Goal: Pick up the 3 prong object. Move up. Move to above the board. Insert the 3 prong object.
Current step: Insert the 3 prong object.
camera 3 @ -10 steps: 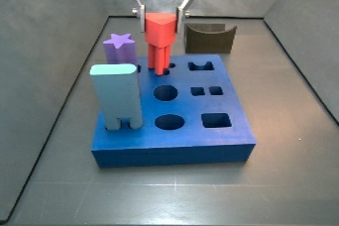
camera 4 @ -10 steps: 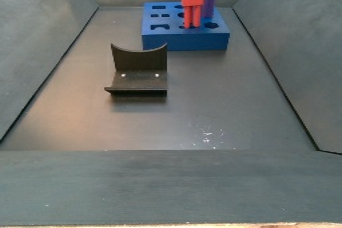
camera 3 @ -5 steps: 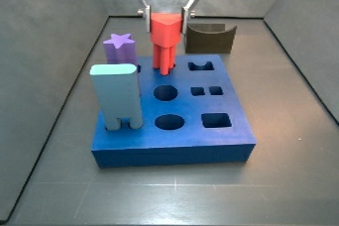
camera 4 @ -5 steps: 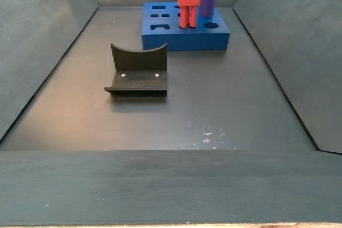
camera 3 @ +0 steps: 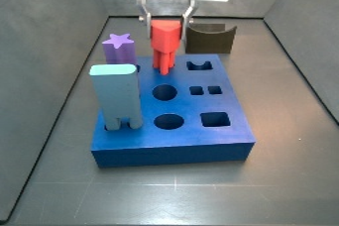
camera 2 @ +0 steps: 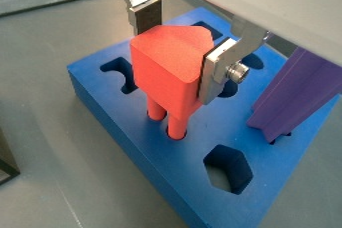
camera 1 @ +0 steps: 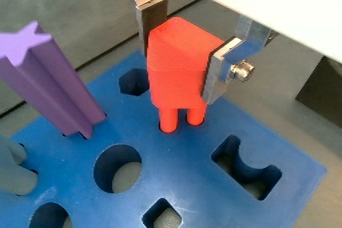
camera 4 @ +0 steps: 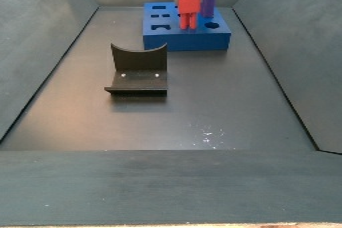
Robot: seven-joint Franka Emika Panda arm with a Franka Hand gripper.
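The red 3 prong object (camera 3: 165, 44) hangs upright between my gripper's (camera 3: 165, 19) silver fingers, at the far middle part of the blue board (camera 3: 185, 136). In both wrist views the gripper (camera 1: 187, 44) (camera 2: 183, 42) is shut on the object's wide top (camera 1: 181, 72) (camera 2: 163, 77). Its prongs point down and their tips meet the board's top (camera 1: 287, 157) (camera 2: 134, 132); how deep they sit I cannot tell. In a side view the object (camera 4: 191, 8) stands over the board (camera 4: 201, 40).
A purple star-topped peg (camera 3: 119, 56) (camera 1: 54, 87) stands in the board right beside the red object. A tall light-blue block (camera 3: 115, 96) stands at the board's near left. The dark fixture (camera 3: 209, 38) (camera 4: 136, 69) stands on the floor beyond the board. Grey walls ring the floor.
My gripper has come down with the red object, and less of its prongs shows above the board than before. Nothing else has moved.
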